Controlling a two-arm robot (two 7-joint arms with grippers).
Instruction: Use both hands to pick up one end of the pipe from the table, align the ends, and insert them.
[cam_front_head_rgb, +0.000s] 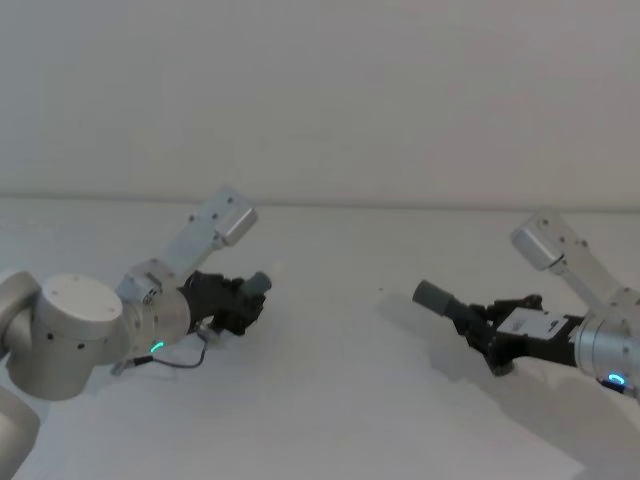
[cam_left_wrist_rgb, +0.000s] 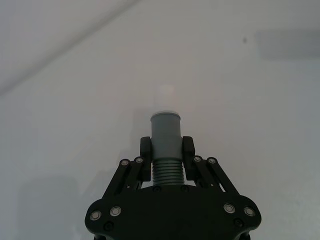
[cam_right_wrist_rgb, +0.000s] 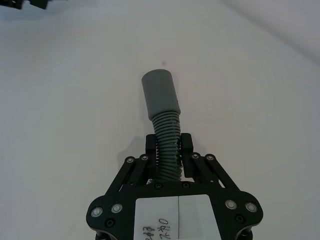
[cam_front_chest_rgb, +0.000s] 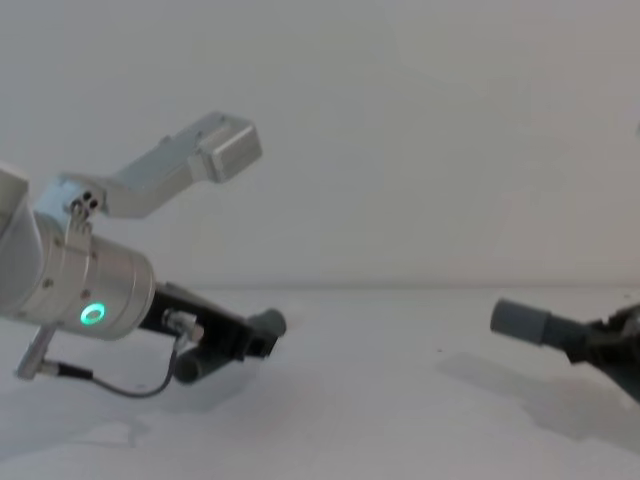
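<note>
**Bent hose could bring the cuff in off-line**

The left gripper (cam_left_wrist_rgb: 166, 149) has its fingers closed on the ribbed neck of the short tube (cam_left_wrist_rgb: 166, 172). The tube's grey collar (cam_left_wrist_rgb: 165, 127) and white tip (cam_left_wrist_rgb: 165, 92) point out ahead of the gripper. The right gripper (cam_right_wrist_rgb: 169, 146) is clamped on the ribbed hose (cam_right_wrist_rgb: 167, 131) a little behind its smooth cuff (cam_right_wrist_rgb: 159, 92). In the head view both pieces hang low over the white table (cam_front_head_rgb: 330, 410), with their ends facing each other but well apart.

The main risk is misalignment. In the right wrist view the hose bends past the fingers, so the cuff leans to one side of the gripper's own line. Squaring up the two grippers would therefore not square up the two ends, and the tip could catch on the cuff's rim instead of entering.

Pushing harder then would likely buckle the hose or drag its ribs through the fingers. The short tube, held on a round section, might also swivel. In the chest view its back end sits close to the table, so dipping the left arm could knock it
</note>
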